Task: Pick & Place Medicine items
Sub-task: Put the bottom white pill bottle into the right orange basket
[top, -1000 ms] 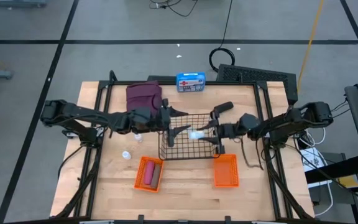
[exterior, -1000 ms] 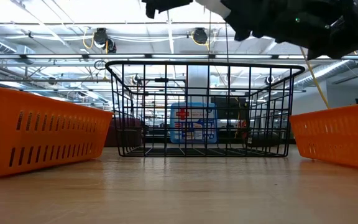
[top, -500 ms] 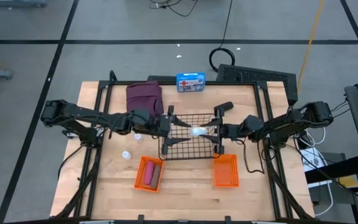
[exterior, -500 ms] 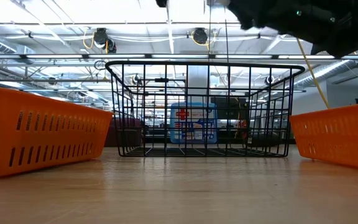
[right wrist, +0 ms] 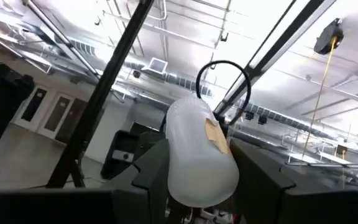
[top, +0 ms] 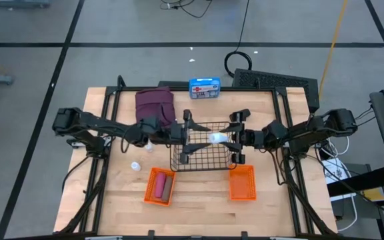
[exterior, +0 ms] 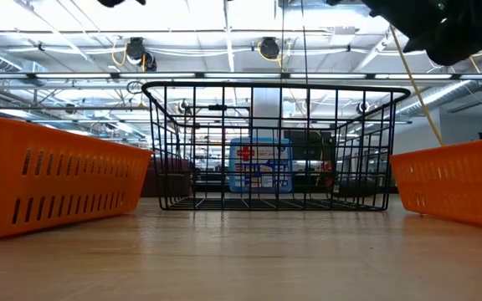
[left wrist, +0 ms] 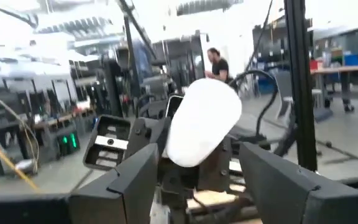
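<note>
Right pincer (top: 227,139) is over the wire basket (top: 204,163), clamped on a white bottle (top: 216,139). Right wrist view shows the bottle (right wrist: 199,155) wedged between both fingers, a tan label patch on its side.

Left pincer (top: 191,137) is directly opposite the right pincer, facing it over the same basket, fingers spread wide, nothing held. In the left wrist view the bottle (left wrist: 204,123) sits just ahead of its fingers, held by the other arm; no contact visible.

Both pincers are well above the basket floor: low view shows the basket (exterior: 276,146) with nothing in it and only dark arm parts at the top edge.

Other items, relative to the left pincer:
- maroon pouch (top: 155,103) behind it, on the surface toward the far edge
- two more white bottles, one (top: 148,147) beside the arm, one (top: 135,166) farther toward the near edge
- pink cylinder (top: 161,187) in the left orange bin (top: 148,191), near side

Right orange bin (top: 241,183) is just near-side of the right pincer. Blue first-aid box (top: 204,88) is at the far edge of the surface (top: 199,217).
</note>
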